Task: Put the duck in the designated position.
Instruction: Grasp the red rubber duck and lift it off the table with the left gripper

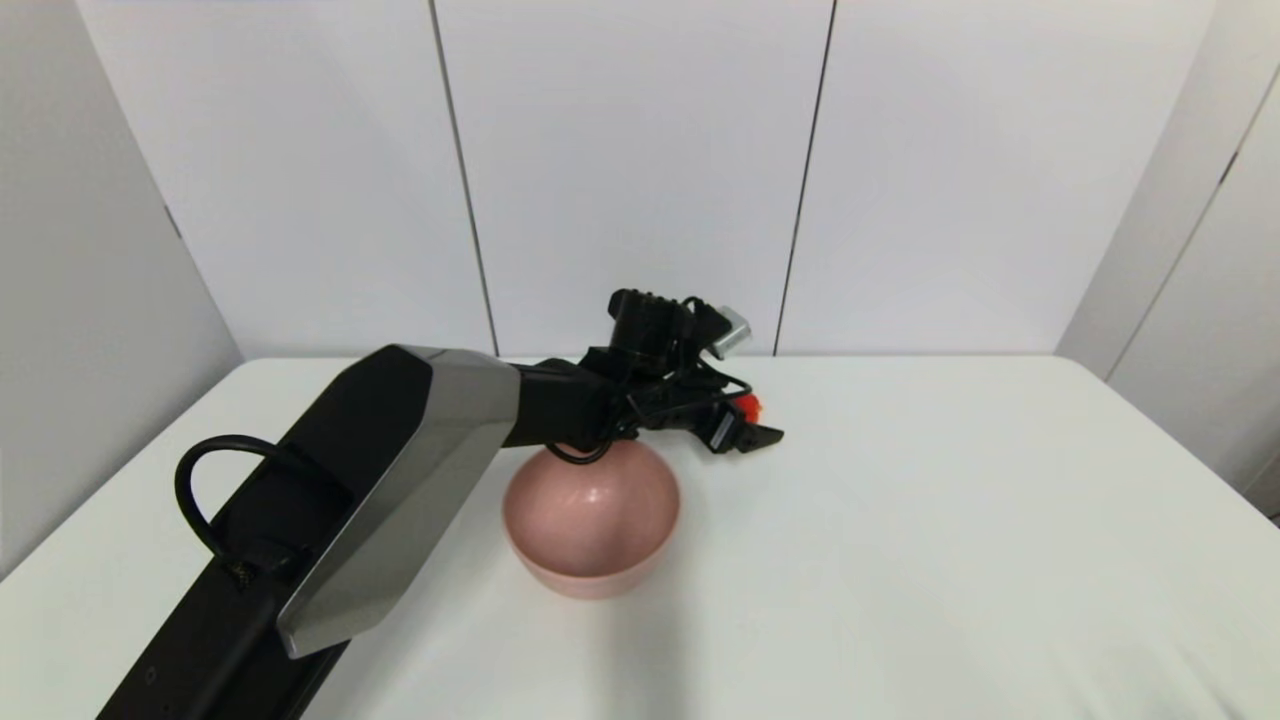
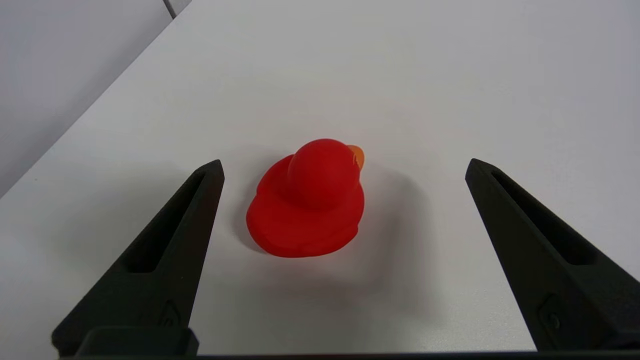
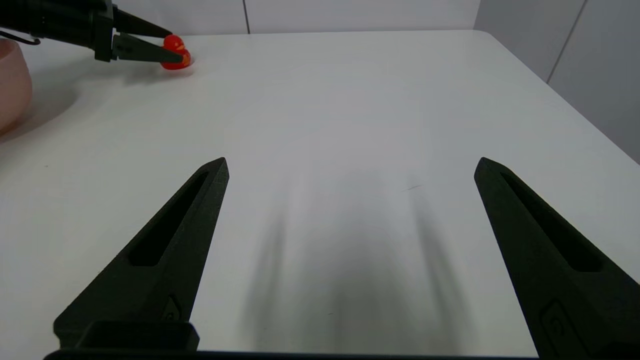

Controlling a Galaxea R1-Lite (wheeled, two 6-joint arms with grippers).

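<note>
Duck [image 2: 307,202] sits upright on the white table [image 1: 950,520], just beyond the pink bowl [image 1: 592,520], toward the far edge. Left gripper [image 2: 342,167] is at the duck, fingers [image 2: 165,245] spread wide, one on each side, neither touching; the duck lies between them, nearer one finger, beak pointing away from the wrist. Judgement: closing here should catch the body. Right gripper [image 3: 350,165] is well apart, low over bare table, fingers wide, empty.
</note>
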